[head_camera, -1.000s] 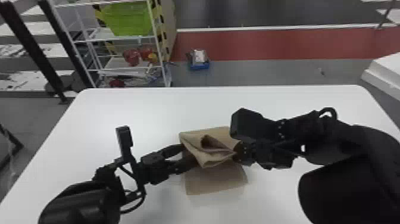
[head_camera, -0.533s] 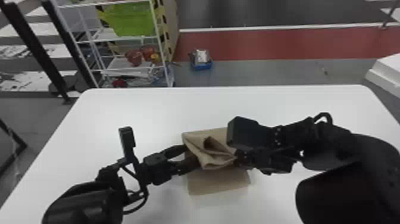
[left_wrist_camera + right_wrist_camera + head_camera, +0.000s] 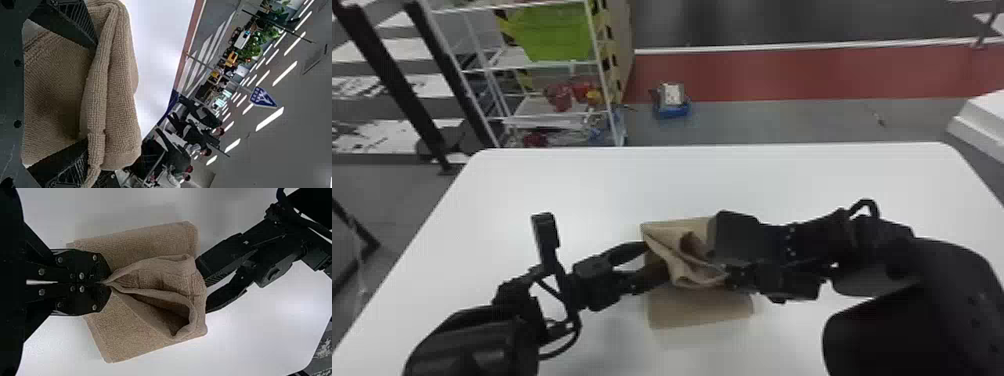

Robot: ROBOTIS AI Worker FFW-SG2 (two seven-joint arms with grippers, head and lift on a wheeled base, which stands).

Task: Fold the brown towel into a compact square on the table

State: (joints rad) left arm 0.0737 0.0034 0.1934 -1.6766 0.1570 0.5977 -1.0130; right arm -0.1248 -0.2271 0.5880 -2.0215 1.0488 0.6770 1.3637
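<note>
The brown towel (image 3: 701, 310) lies on the white table (image 3: 682, 180), its upper layer lifted and bunched between the arms. At its left side, my left gripper (image 3: 652, 262) has its fingers spread. In the left wrist view, folded towel (image 3: 119, 90) stands between the parted fingers of my left gripper (image 3: 92, 94). From the right, my right gripper (image 3: 726, 278) holds a pinched edge. The right wrist view has my right gripper (image 3: 105, 283) shut on the gathered edge of the towel (image 3: 129, 333), with a hollow fold beside the pinch.
Beyond the table's far edge stand a white wire shelf (image 3: 547, 117) with a green bin (image 3: 552, 32) and, on the floor, a blue box (image 3: 672, 102). Both arms reach in low over the table's front half, close together.
My right gripper has shifted a little left and toward the table's front with the pinched towel, and the raised fold has changed shape slightly. The left gripper has barely moved.
</note>
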